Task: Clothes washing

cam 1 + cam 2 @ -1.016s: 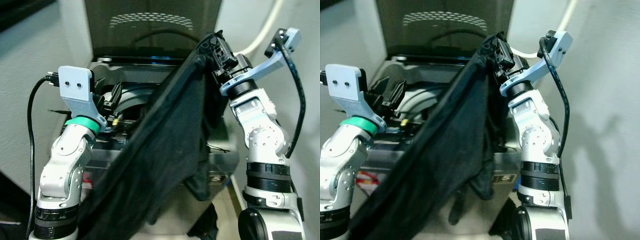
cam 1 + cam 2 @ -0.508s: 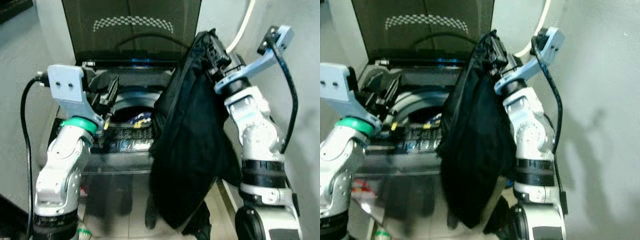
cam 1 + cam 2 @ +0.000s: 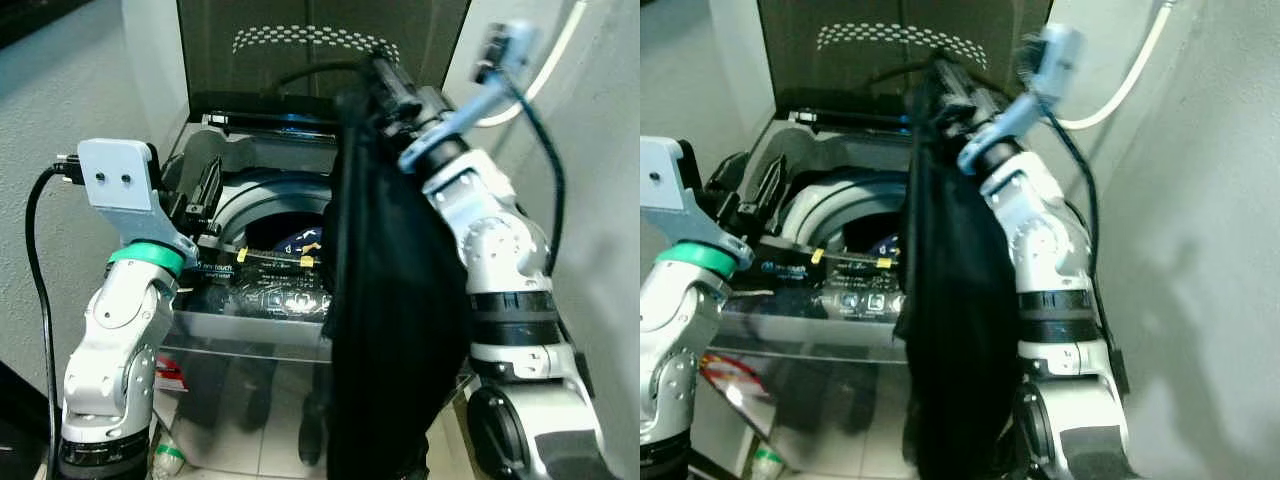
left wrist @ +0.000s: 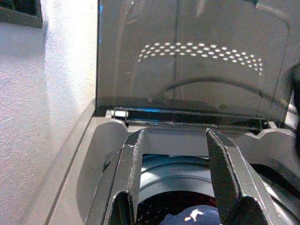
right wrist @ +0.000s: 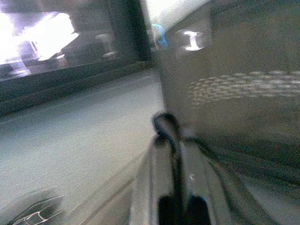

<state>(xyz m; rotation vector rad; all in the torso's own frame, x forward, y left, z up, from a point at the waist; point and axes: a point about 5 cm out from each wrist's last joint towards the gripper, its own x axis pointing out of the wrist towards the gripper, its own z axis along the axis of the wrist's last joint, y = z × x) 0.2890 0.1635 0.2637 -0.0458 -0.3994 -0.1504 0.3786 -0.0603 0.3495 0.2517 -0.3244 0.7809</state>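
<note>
Open washing machine (image 3: 250,300), black garment (image 3: 390,300) hanging from right pincer (image 3: 385,80)

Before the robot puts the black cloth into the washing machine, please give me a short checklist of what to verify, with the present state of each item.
1. Washing machine lid is raised: ok.
2. Right hand is shut on the black cloth: ok.
3. Cloth is over the drum opening: not ok, most of it hangs down in front of the machine, to the right of the opening.
4. Left hand is open and holds nothing: ok.
5. Drum has room: cannot tell, a dark blue garment already lies inside.
</note>
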